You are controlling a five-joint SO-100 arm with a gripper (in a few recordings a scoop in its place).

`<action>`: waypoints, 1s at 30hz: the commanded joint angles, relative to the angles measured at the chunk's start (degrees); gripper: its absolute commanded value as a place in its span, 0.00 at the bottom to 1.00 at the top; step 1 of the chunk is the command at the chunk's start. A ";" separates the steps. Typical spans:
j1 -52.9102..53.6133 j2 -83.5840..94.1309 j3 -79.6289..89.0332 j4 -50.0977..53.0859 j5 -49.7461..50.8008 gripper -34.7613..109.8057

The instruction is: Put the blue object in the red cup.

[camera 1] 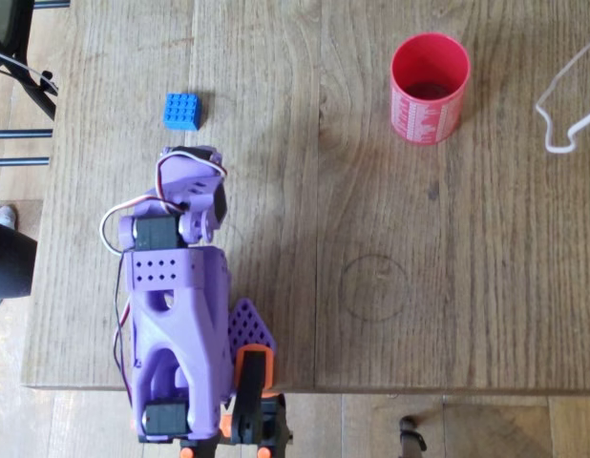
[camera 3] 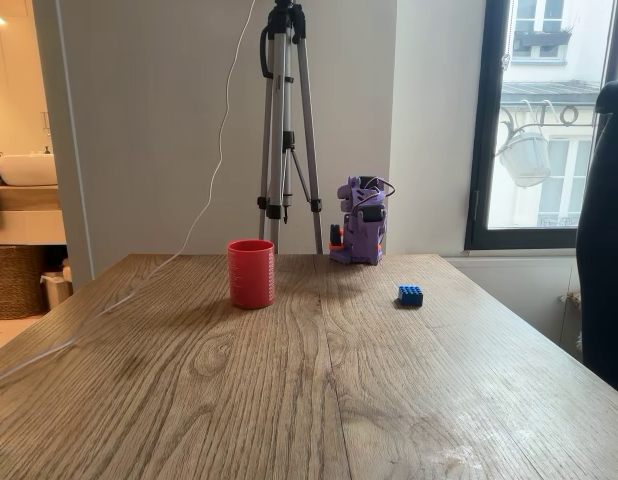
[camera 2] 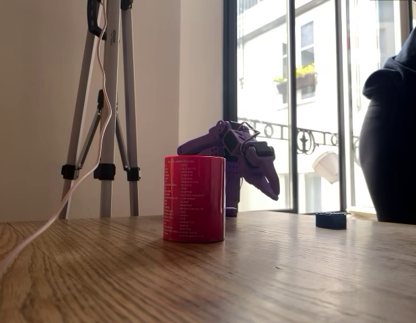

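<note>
One blue block (camera 1: 181, 110) sits on the wooden table (camera 1: 371, 286), well apart from the upright red cup (camera 1: 428, 88); the purple arm's gripper (camera 1: 192, 162) hangs folded near the block, not touching; whether its fingers are apart is unclear.

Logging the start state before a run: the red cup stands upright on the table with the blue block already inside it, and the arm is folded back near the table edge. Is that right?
Not quite. The blue block is not inside the red cup; it lies on the bare table, well apart from the cup, as the overhead view shows. The cup stands upright and the arm is folded back near the edge.
</note>
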 commanded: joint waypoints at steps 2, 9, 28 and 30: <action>0.18 -0.44 -1.05 -0.97 -0.26 0.24; 0.18 -0.44 -1.05 -0.97 -0.26 0.24; 0.18 -0.44 -1.05 -0.97 0.00 0.24; 1.14 -0.44 -1.05 -1.32 -3.78 0.24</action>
